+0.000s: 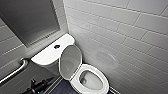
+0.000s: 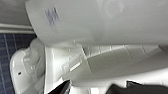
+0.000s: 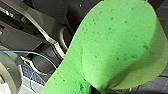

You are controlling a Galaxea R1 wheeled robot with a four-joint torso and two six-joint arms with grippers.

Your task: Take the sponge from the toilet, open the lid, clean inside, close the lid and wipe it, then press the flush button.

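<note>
Clearly, the jaws of the right gripper point(image 3: 98, 90) pinch the bent bright green sponge point(image 3: 112, 45), while the toilet point(image 1: 99, 73) stands with its lid point(image 1: 70, 60) raised upright and the flush button point(image 1: 57, 46) on the tank top behind it.

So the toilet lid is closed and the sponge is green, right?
Not quite. The lid is open: the head view shows it standing up, so you can see down into the bowl. The rest is right: the sponge is green.
</note>
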